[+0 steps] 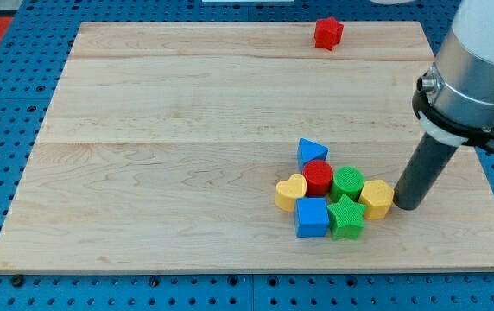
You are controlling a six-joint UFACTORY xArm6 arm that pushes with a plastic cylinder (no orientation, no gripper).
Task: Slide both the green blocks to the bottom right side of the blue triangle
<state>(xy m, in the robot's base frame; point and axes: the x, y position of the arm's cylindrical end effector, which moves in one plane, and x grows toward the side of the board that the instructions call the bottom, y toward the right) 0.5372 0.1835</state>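
Pretty much done: green cylinder (347,183) and green star (345,218) sit bottom-right of blue triangle (311,151); my tip (405,206), grasping nothing, right of them.

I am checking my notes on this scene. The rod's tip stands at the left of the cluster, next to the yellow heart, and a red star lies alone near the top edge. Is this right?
Not quite. My tip stands at the view's right of the cluster, next to the yellow hexagon, not the yellow heart; the camera view shows this. The red star does lie alone near the top edge.
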